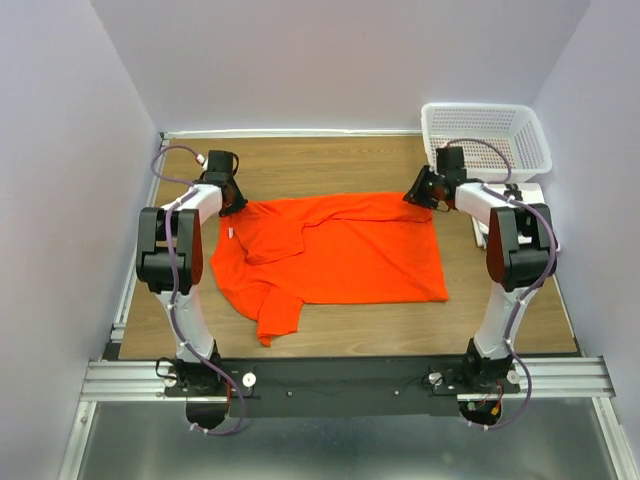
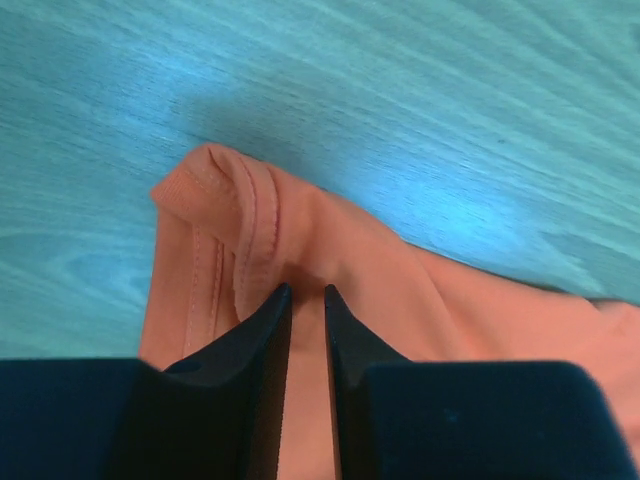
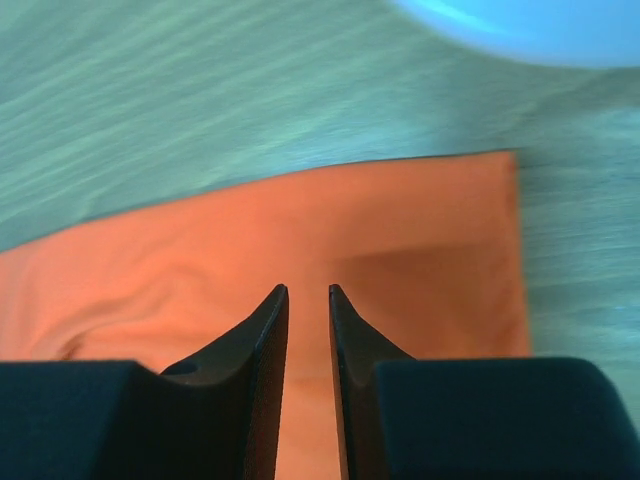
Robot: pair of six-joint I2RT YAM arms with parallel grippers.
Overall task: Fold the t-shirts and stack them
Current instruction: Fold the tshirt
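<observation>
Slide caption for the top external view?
Left end effector and right end effector are at the far edge of an orange-red t-shirt on the wooden table; white basket far right.

Three plain walls box the table in: left wall (image 1: 60, 200), back wall (image 1: 340, 60), right wall (image 1: 610, 150), all pale lavender-white. Table top (image 1: 330, 165) is brown wood grain, with the grain running left to right. White strip (image 1: 290, 132) along the far edge, at the foot of the back wall. Aluminium rail (image 1: 120, 380) across the near edge, side rail (image 1: 126, 290) up the left. Grey floor (image 1: 350, 450) below, dull sheen. Light is even and the shadows are soft.
</observation>
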